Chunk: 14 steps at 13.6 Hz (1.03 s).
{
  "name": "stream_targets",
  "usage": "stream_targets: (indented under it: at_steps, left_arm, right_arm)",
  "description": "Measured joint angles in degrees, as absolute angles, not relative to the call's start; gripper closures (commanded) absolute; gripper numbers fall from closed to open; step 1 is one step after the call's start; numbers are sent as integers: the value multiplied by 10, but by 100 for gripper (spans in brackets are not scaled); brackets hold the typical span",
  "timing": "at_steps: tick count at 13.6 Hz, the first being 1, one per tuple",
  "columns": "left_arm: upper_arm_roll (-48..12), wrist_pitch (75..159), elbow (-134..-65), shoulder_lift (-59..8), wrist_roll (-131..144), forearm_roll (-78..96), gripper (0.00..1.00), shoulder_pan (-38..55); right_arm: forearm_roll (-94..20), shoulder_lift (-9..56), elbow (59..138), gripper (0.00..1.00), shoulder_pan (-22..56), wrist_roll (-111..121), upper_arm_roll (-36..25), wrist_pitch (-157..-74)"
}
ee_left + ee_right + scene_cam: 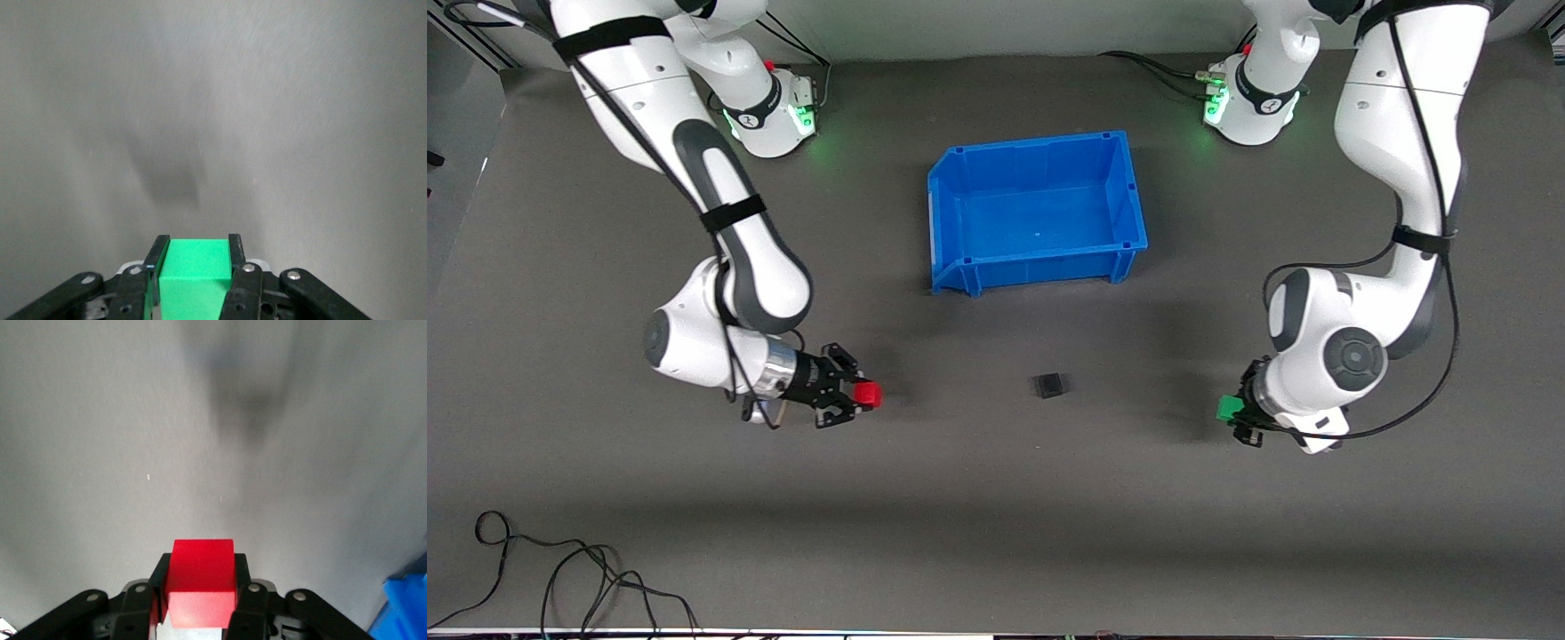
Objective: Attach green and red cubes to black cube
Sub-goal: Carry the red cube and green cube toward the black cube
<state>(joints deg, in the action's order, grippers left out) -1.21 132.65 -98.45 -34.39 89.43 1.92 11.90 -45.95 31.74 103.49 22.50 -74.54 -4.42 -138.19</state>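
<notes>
A dark grey table [996, 498] carries everything. A blue bin [1037, 212] stands on it midway between the two arm bases. The black cube [1049, 385] lies on the table nearer to the front camera than the bin, well apart from it. A loose black cable [560, 578] curls at the near edge, toward the right arm's end.

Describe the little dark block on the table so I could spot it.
Find the blue bin; nearer the front camera sits the black cube, alone on the grey mat. The red cube and green cube are held in grippers; this one lies free.
</notes>
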Motion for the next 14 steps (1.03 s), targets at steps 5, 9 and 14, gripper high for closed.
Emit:
stream_targets:
  at_steps: [5,9,14]
  left_arm:
    - [-18,1342,-978,-357,1086,24,100,187]
    - [-44,1349,-947,-388,1129,71,100,193]
    - [-59,1379,-932,-418,1181,121,100,226]
  right_arm:
    - [-460,353,1005,78,319,-839,-44,-1445]
    - [-457,421,921,77,355,-851,-44,-1450]
    - [-451,491,840,77,376,-851,-44,-1450]
